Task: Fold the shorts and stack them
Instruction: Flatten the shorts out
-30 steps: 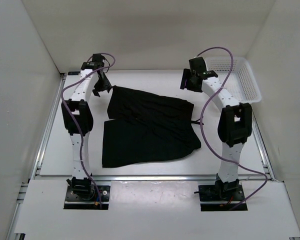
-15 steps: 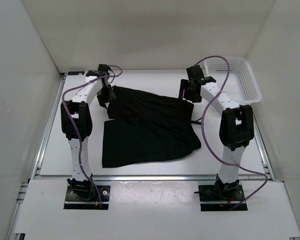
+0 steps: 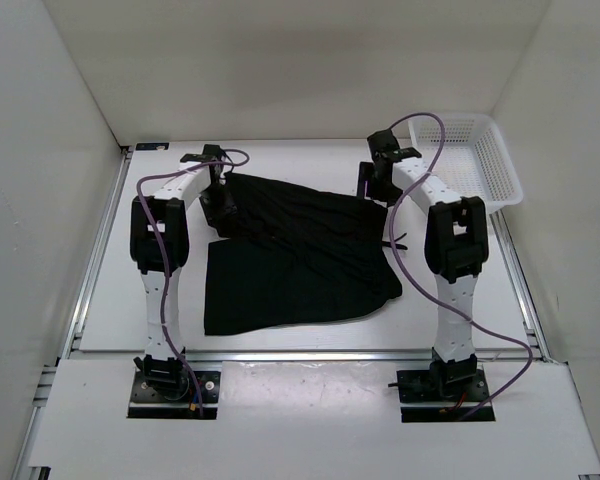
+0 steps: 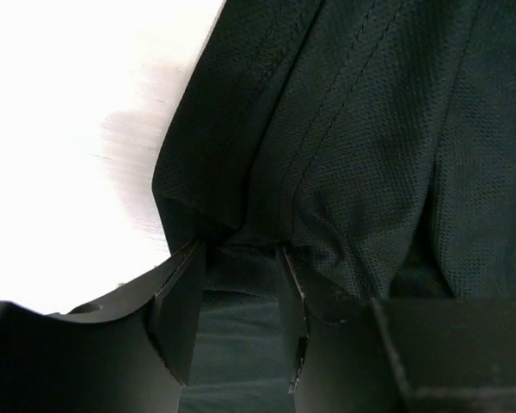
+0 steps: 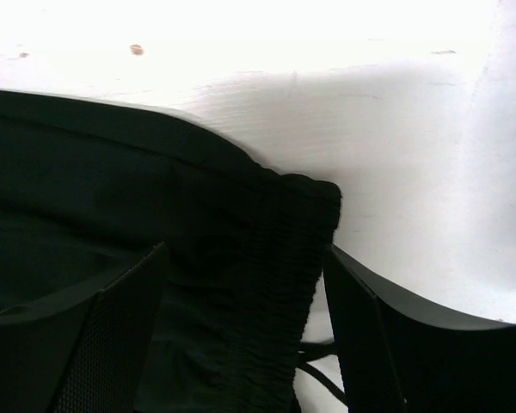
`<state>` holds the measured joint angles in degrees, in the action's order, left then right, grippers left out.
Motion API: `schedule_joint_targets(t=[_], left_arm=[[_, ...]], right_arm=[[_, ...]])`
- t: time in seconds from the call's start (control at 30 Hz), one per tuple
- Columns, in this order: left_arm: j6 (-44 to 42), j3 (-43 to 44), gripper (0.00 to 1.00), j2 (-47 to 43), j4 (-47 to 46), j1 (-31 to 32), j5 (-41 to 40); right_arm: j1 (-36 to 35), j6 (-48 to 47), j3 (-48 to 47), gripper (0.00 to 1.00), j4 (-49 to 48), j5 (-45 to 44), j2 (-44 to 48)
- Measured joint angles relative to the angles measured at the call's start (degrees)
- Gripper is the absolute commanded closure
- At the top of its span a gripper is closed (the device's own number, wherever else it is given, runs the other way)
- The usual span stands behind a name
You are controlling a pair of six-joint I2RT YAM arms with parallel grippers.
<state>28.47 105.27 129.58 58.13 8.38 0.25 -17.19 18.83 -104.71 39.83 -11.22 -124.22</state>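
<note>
The black shorts (image 3: 300, 250) lie spread flat on the white table, waistband to the right. My left gripper (image 3: 221, 201) is down on the near end of the far leg's hem. In the left wrist view its jaws (image 4: 241, 258) stand narrow, with puckered black fabric (image 4: 361, 129) bunched between them. My right gripper (image 3: 372, 187) is at the far right corner. In the right wrist view it (image 5: 245, 284) is open and straddles the ribbed waistband end (image 5: 284, 249). A bit of the thin drawstring (image 5: 314, 366) shows beside the waistband.
A white mesh basket (image 3: 477, 152) stands at the back right corner, just right of the right arm. Purple cables loop over both arms. White walls close in the table on three sides.
Both grippers have come down and inward onto the shorts, the left from the left and the right from the basket side. The shorts have stayed in place.
</note>
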Motion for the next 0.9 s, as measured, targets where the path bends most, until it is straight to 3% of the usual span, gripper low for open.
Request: schedule_joint_targets(t=[0.13, 0.17, 0.27, 0.47, 0.57, 0.6, 0.7, 0.73, 0.9], left_arm=[[0.6, 0.8, 0.49, 0.3, -0.3, 0.0, 0.3], [0.8, 1.2, 0.56, 0.5, -0.4, 0.0, 0.4], [1.6, 2.4, 0.90, 0.9, -0.5, 0.0, 1.0], [2.0, 2.9, 0.90, 1.4, -0.8, 0.0, 1.0], [2.0, 2.6, 0.90, 1.1, -0.7, 0.0, 0.3], [2.0, 2.4, 0.90, 0.9, -0.6, 0.0, 0.1], [2.0, 1.3, 0.90, -0.4, -0.1, 0.0, -0.2], [2.0, 0.8, 0.90, -1.0, 0.0, 0.0, -0.3], [2.0, -3.5, 0.90, -6.0, 0.5, 0.0, -0.5]], right_arm=[[0.4, 0.0, -1.0, 0.24, 0.9, -0.3, -0.2], [0.5, -0.1, -1.7, 0.18, 1.0, -0.3, -0.4], [0.6, -0.8, -4.9, 0.17, 1.0, -0.4, -2.0], [0.6, -2.8, -9.5, 0.17, 1.2, 0.3, -7.3], [0.6, -3.7, -9.5, 0.30, 2.0, 1.4, -9.1], [0.6, -4.0, -9.5, 0.46, 2.2, 1.8, -9.5], [0.6, -4.8, -9.5, 0.80, 2.2, 2.4, -10.0], [0.6, -4.7, -9.5, 1.00, 2.1, 2.6, -10.0], [0.6, -4.0, -9.5, 1.00, 2.1, 1.7, -10.0]])
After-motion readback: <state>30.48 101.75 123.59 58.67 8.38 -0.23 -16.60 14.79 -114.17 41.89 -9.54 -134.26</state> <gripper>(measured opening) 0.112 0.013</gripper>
